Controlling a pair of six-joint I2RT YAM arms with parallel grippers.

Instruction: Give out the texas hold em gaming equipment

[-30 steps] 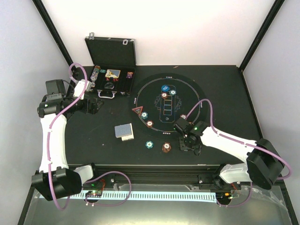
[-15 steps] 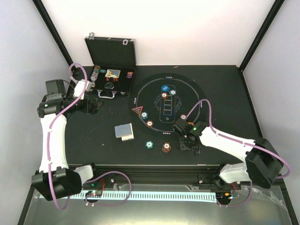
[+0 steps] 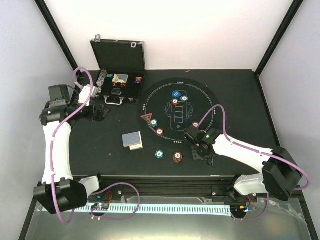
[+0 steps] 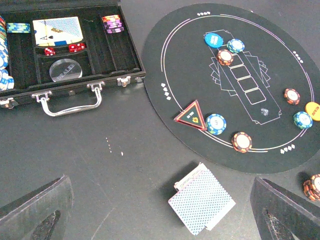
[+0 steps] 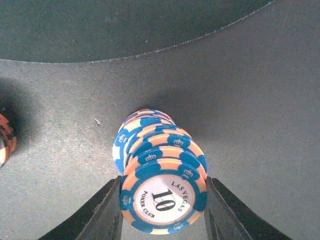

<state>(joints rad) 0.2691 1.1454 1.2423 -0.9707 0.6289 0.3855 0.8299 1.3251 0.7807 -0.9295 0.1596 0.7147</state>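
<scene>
Gripping a stack of chips [image 5: 161, 165]: the right gripper [image 5: 163, 216] has a finger pressed on each side of the blue and orange-white stack. It stands on the bare table [image 5: 260, 105], just near of the round mat [image 5: 125, 25] and right of a red-brown stack [image 5: 4, 142].

Chips look hard, light and smooth-rimmed, and they sit loose on each other. The stack looks staggered, so it will likely shear if squeezed high. Better to take it low, across opposite rims.

Left gripper [image 4: 160, 207] is spread wide and empty at left, near the open case [image 4: 131, 55]. Case holds cards [image 4: 57, 31], red dice [image 4: 62, 49], a clear disc [image 4: 67, 70], purple chips [image 4: 113, 23] and more chips at its left end. A loose deck [image 4: 202, 205] lies on the table.
</scene>
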